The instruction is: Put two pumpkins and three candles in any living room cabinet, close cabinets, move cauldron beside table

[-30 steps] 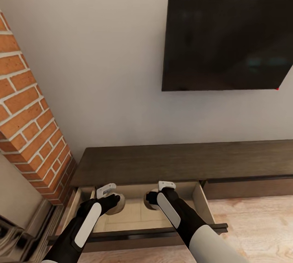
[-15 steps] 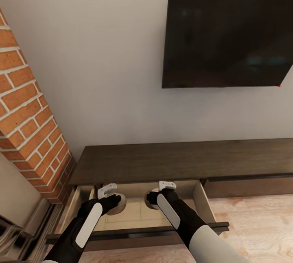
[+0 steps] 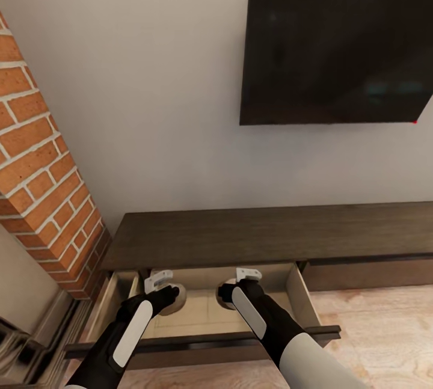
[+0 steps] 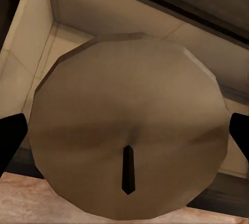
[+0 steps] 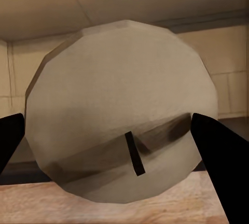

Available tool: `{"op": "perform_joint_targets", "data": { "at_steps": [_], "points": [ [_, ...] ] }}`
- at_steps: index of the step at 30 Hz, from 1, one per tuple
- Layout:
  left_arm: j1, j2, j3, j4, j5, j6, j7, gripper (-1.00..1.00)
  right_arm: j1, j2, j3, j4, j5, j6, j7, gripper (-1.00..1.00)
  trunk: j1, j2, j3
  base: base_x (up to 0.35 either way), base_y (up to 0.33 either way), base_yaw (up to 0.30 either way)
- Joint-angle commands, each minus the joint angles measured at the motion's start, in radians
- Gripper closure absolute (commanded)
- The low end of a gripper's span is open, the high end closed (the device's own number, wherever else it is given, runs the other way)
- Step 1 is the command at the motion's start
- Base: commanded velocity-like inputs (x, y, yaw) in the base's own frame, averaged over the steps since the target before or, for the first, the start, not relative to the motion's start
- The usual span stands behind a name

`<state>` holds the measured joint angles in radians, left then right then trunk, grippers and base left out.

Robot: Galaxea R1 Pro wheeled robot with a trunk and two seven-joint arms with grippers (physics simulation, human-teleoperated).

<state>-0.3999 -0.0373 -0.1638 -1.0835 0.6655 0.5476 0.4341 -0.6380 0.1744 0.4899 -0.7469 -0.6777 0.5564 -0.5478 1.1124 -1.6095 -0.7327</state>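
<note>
We are facing a smooth pale wall (image 3: pixel 150 76) with a flat black rectangular TV (image 3: pixel 337 49) hanging on it, and a rough red-brick column (image 3: pixel 42 172) with pale mortar lines slanting down beside it. Below them the cabinet (image 3: pixel 270 235) is running long and low across the head view, dark-brown wood with a fine grain, standing on a light plank floor (image 3: pixel 385 329). Its drawer (image 3: pixel 297 299) is standing pulled out, pale beige and smooth inside, with a dark front rail.

We are holding two candles over that drawer's hollow. Each is a squat, faceted round shape, matte and beige, with a short dark wick. The left candle (image 4: pixel 129 136) is sitting between the black fingers (image 4: pixel 10 141) of our left gripper (image 3: pixel 171 300), which is pinching it from either side; the drawer's inner corner is showing behind it. The right candle (image 5: pixel 122 120), paler and greyer, is likewise being clamped by our right gripper (image 3: pixel 225 293), its fingers (image 5: pixel 218 151) pressing against the candle's flanks. In the head view the two candles are lying near each other, apart, above the drawer's floor.
</note>
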Motion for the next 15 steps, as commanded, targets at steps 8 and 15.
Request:
{"op": "perform_joint_targets", "data": {
  "at_steps": [8,15],
  "points": [
    [0.0,-0.002,-0.04,0.0,-0.001,-0.014,0.009,1.0,0.0,0.0,0.0,0.0,0.0,-0.001,-0.011,1.0,0.031,-0.056,-0.025,0.0,0.0,0.0],
    [0.0,-0.002,-0.131,0.004,-0.001,-0.06,0.013,1.0,0.0,0.0,0.0,0.0,0.0,-0.001,-0.06,1.0,0.058,-0.105,-0.047,0.0,0.0,0.0]
  ]
}}
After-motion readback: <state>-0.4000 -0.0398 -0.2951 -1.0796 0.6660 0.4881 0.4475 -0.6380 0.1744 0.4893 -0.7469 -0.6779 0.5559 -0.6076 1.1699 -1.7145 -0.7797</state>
